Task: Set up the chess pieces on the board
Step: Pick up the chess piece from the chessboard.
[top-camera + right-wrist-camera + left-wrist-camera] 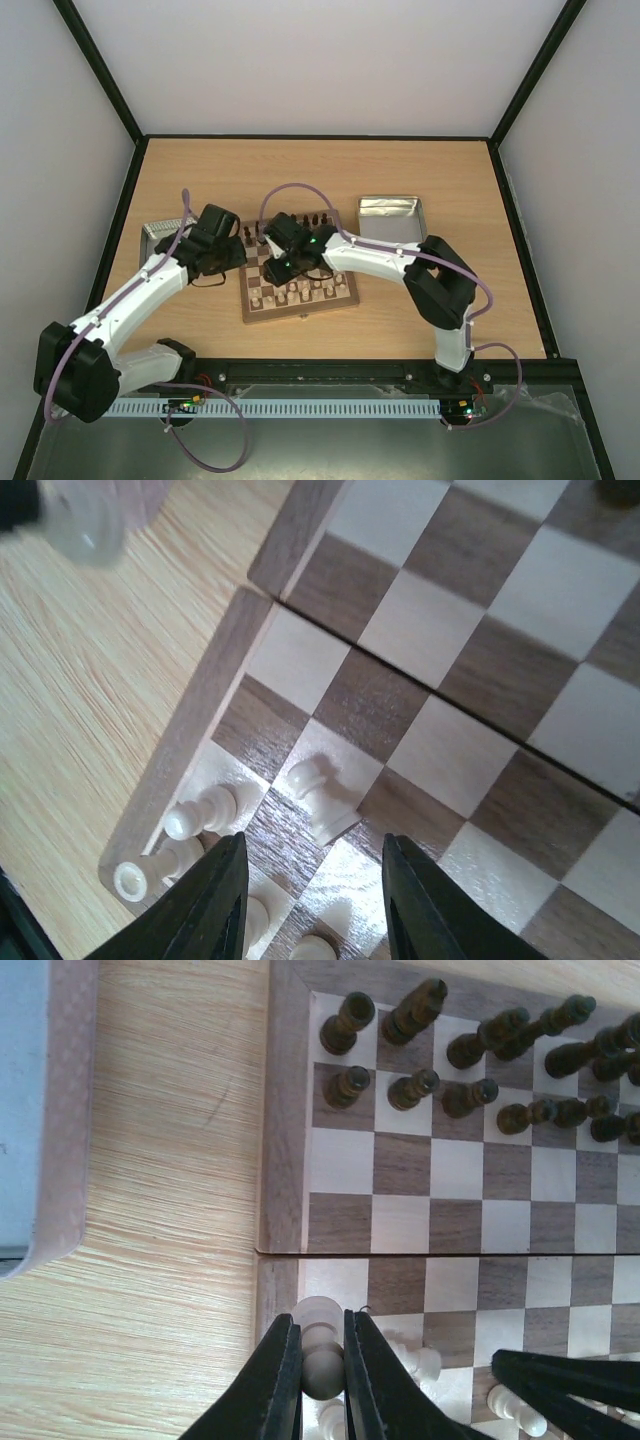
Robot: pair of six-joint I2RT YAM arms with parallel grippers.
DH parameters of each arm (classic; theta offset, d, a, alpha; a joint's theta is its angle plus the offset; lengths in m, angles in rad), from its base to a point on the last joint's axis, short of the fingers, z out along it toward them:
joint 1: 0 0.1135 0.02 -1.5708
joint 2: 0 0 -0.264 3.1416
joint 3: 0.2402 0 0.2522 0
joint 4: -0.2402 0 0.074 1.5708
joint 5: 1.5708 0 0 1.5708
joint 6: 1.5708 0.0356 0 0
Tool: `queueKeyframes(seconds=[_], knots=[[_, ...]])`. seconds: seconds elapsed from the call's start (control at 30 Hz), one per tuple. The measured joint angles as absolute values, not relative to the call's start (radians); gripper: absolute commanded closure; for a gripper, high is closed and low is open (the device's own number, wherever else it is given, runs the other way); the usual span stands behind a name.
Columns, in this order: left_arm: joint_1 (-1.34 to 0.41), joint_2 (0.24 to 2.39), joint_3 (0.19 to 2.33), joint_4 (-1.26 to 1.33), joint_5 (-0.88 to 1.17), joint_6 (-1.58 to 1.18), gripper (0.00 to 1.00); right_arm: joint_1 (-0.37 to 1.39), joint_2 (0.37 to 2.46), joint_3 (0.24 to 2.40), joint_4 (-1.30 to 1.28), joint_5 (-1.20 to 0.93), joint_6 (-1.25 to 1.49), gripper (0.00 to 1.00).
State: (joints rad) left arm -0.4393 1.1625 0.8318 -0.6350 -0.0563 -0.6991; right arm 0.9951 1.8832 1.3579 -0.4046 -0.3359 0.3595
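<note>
The board (298, 305) lies mid-table, with dark chessmen on its far rows and pale chess pieces (300, 292) on its near rows. My left gripper (240, 262) is at the board's left edge. In the left wrist view it (322, 1365) is shut on a pale pawn (322, 1360), held over the near-left squares beside the board's rim (285, 1110). My right gripper (278, 268) hangs over the left part of the board. In the right wrist view it (315, 890) is open and empty above a pale pawn (318, 795) that lies on its side on a cream square.
A square metal tin (155, 232) lies left of the board, under my left arm; it also shows in the left wrist view (25, 1110). A second tin (390, 218) lies at the back right. More pale pieces (200, 815) stand near the board's corner. Dark chessmen (420, 1085) fill the far rows.
</note>
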Motion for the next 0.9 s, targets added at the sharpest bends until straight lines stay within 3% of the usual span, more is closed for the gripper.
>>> queueKeyframes(seconds=[0.57, 0.9], knots=[[-0.335, 1.085, 0.776, -0.619, -0.012, -0.662, 0.91, 1.030, 2.071, 1.585, -0.622, -0.218, 0.294, 0.55], [-0.313, 1.058, 0.764, -0.616, 0.003, -0.650, 0.91, 1.035, 2.131, 1.648, -0.651, -0.163, 0.271, 0.61]])
